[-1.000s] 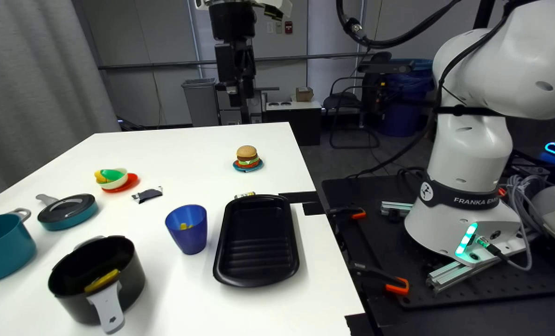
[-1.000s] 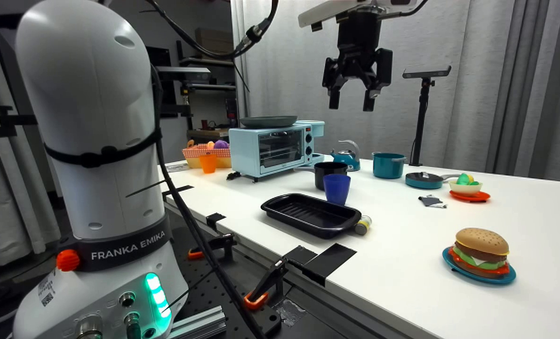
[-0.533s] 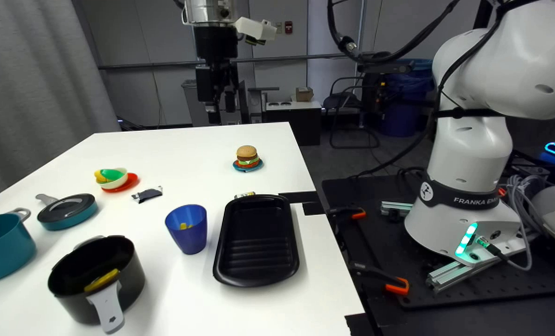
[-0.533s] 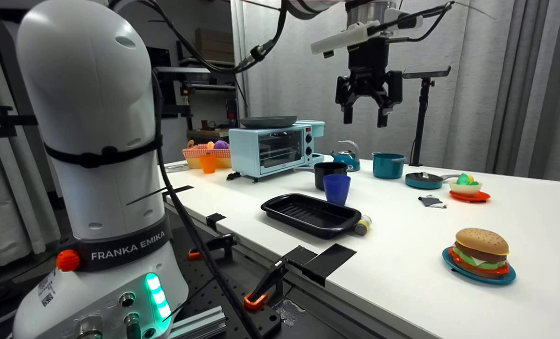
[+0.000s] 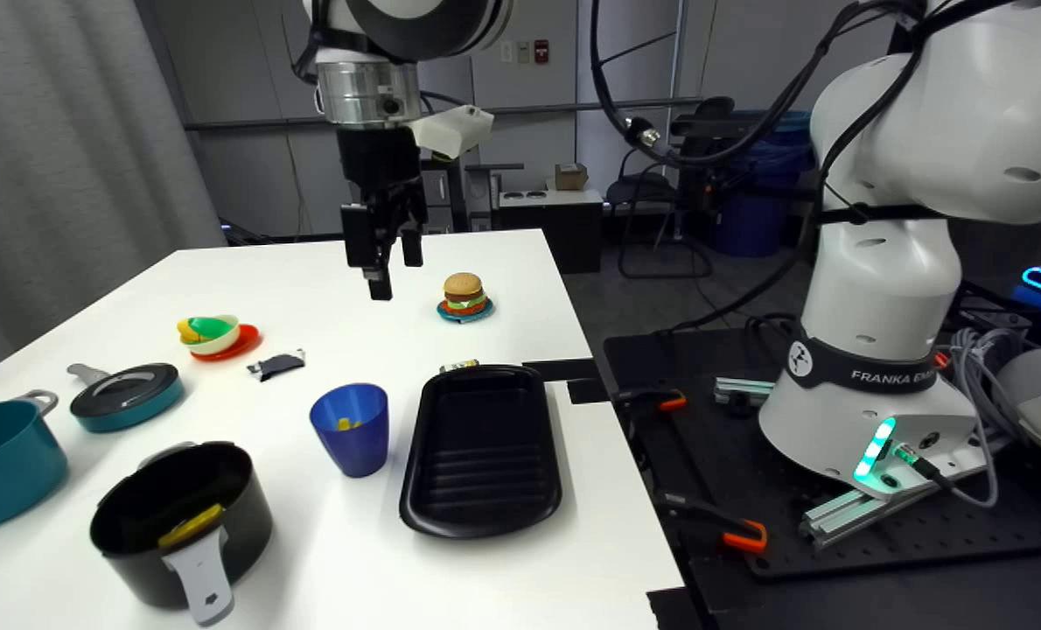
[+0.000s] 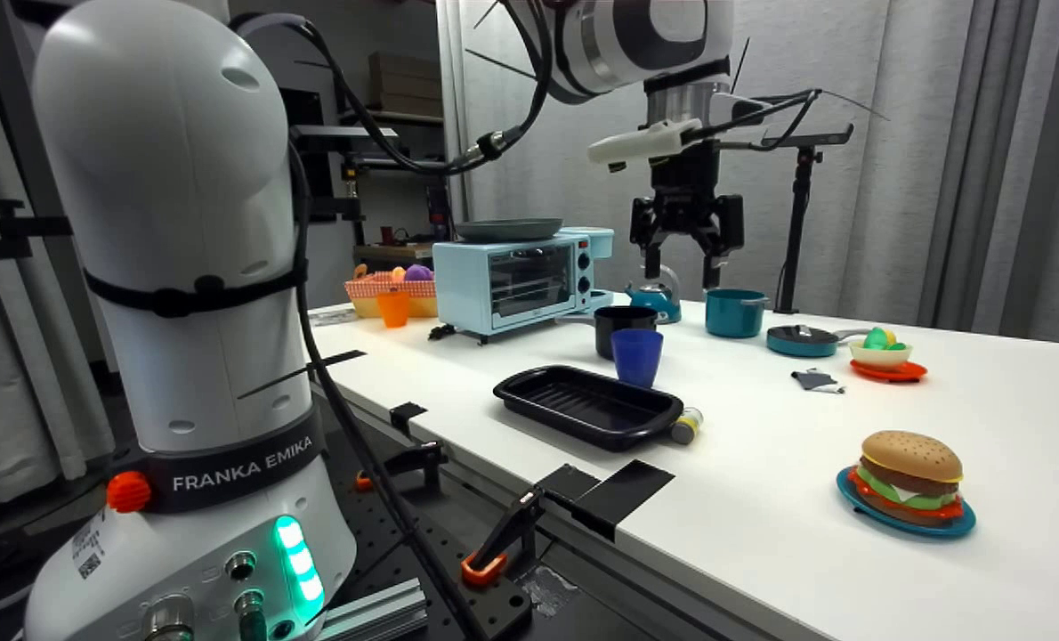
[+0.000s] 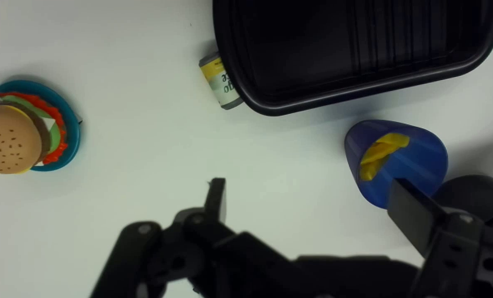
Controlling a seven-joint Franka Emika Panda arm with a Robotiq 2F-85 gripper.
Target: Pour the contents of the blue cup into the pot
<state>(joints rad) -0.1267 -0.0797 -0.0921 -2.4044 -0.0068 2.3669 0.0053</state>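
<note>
robotiq gripper: jaws spread wide around open air, suspended above the white tabletop. blue tumbler, containing yellow pieces, stands upright beside the black ribbed pan.

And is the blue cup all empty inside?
No, the wrist view shows something yellow inside the blue cup.

We see a blue cup with yellow contents, a black pot with a grey handle, a black pincer, a white worktop and a tan bun speckled brown.
</note>
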